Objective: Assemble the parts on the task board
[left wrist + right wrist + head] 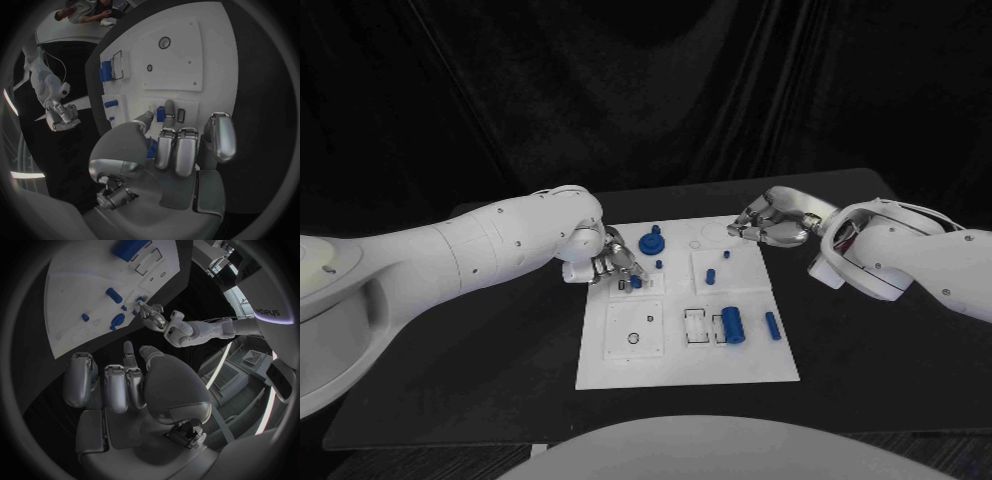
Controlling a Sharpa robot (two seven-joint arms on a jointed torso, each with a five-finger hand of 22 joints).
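Left robot hand [610, 265] pinches small blue plastic peg [160, 114] at white task board [733, 375] nine-o'clock edge — likely light, rigid, slippery; grip its sides. Right robot hand [769, 225] at one o'clock — fingers curled, holding nothing.

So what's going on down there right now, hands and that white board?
Left hand pinching a small blue part over the white task board. Right hand curled and empty, hovering at the board's far corner. Nothing in the way.

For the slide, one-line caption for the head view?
Left robot hand touches a small blue part on the white task board; right robot hand hovers at its far corner.
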